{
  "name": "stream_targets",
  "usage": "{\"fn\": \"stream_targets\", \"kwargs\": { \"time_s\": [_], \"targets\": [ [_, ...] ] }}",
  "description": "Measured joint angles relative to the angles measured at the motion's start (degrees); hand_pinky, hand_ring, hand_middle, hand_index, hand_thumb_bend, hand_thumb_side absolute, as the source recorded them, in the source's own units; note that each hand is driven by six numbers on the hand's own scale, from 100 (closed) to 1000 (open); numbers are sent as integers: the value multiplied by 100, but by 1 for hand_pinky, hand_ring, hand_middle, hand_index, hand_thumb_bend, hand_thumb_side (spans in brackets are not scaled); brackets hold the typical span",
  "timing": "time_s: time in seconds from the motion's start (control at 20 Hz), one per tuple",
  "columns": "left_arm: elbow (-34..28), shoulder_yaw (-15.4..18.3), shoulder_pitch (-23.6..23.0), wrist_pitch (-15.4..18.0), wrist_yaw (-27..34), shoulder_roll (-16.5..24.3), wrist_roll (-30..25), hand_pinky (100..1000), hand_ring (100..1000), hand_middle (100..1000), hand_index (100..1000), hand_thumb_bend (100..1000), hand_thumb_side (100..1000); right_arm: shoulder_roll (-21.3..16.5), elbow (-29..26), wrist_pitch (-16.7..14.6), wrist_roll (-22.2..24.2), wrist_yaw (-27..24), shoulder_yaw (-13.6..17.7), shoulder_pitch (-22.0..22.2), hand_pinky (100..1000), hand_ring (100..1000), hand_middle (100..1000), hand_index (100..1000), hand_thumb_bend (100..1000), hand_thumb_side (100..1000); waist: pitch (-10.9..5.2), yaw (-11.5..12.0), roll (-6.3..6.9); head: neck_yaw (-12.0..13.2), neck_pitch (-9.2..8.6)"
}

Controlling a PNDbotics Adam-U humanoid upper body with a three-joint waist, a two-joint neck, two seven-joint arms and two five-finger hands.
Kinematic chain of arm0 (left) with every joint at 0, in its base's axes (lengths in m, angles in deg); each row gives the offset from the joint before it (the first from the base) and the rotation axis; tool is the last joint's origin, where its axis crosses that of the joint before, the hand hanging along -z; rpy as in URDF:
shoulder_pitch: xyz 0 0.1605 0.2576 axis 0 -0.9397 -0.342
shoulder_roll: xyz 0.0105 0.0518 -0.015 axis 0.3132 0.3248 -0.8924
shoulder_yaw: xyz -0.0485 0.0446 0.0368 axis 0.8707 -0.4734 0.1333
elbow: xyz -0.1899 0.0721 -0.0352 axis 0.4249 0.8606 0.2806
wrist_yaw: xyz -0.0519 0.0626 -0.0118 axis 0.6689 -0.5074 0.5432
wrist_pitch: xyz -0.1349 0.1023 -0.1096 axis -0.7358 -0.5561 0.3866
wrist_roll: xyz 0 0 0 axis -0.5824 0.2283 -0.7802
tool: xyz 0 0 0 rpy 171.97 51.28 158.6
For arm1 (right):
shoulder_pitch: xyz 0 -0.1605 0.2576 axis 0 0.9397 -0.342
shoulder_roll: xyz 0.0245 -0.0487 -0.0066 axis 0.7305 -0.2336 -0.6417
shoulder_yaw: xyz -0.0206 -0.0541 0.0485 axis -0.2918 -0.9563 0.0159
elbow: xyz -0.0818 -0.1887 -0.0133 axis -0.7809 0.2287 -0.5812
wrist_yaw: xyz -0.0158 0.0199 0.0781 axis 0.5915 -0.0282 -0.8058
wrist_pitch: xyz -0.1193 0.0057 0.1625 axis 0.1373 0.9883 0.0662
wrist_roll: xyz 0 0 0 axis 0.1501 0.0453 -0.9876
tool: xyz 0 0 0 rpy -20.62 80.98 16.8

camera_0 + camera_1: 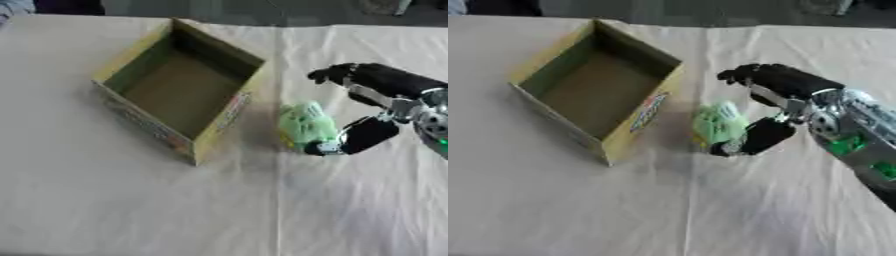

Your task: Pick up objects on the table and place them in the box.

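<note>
Right hand [773, 107] comes in from the right, fingers spread above and thumb below, bracketing a small pale-green bundle [717, 125] that lies on the white tablecloth [131, 200] just right of the open cardboard box [179, 87]. The thumb tip appears to touch the bundle's lower right side; the fingers sit up and right of it, not yet closed, so the hand holds nothing. The box looks empty. The left hand is out of sight. Risks, as judgement: the bundle looks soft and crumpled, so a closing pinch may squash it or nudge it along the cloth toward the box wall; closing with the fingers this high may catch only its edge. The right eye view shows more of the silver wrist and forearm, with green marks; the left eye view crops these.
</note>
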Motion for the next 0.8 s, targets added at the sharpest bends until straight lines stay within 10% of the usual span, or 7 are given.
{"fn": "stream_targets", "kwargs": {
  "time_s": [0.8],
  "targets": [
    [0, -38, 0, -9, 18, -43, -38, 305, 599, 683, 769, 100, 722, 289, 207, 566, 616, 873, -406, -232, 908, 947, 878, 1000, 571, 533, 71, 87, -6, -46, -31]
  ]
}}
